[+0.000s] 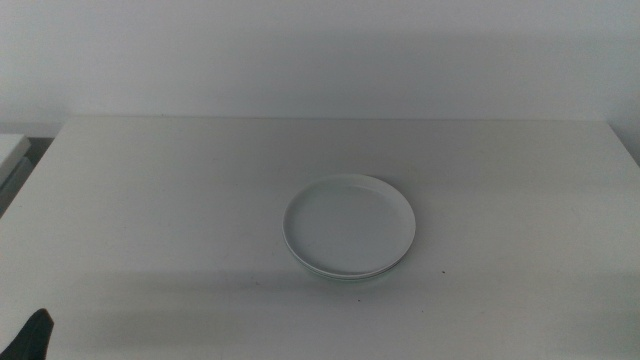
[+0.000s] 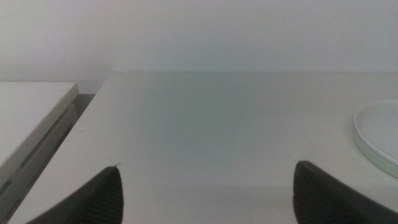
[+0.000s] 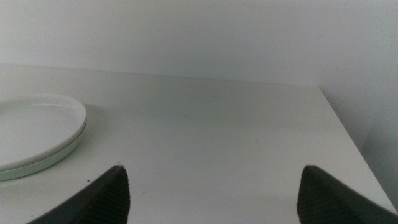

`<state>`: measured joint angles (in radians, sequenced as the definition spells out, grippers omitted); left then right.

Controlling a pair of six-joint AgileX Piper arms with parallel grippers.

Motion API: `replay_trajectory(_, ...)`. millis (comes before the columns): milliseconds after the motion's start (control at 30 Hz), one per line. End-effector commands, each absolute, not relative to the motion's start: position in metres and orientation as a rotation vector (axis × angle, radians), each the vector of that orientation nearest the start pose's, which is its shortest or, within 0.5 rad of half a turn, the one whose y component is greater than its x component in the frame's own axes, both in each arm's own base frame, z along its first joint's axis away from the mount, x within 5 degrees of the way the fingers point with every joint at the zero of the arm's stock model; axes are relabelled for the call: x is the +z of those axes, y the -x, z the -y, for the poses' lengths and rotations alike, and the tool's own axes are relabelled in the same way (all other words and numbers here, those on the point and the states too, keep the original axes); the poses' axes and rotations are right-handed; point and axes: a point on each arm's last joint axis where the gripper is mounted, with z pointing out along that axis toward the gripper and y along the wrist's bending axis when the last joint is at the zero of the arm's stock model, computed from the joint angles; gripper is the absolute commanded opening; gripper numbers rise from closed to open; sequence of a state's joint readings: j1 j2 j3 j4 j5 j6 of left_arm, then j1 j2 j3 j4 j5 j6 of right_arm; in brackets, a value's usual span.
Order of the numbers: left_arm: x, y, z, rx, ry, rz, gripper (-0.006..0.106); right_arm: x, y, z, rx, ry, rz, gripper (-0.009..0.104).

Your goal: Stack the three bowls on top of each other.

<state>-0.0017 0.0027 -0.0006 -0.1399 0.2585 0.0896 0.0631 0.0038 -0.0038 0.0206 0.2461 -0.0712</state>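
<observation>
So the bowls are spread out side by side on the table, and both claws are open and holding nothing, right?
Not quite. The bowls sit nested in one stack near the table's middle, as the middle view shows. The rest holds: the left gripper and right gripper are open and hold nothing.

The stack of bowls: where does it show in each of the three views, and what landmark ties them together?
Middle view: the stack of bowls sits just right of centre.
Left wrist view: only part of it shows, cut by the right edge.
Right wrist view: it lies at the left edge.
Shared landmark: the table's far edge against the wall.
</observation>
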Motion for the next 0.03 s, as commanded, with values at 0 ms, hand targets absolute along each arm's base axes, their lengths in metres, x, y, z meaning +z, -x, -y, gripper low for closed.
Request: replay_trajectory(0,0.1908,-0.0552,0.0033,-0.078,0.027,-1.731,0.094,0.1918,-0.0554,-0.0034,-0.005,0.11,-1.716,0.092)
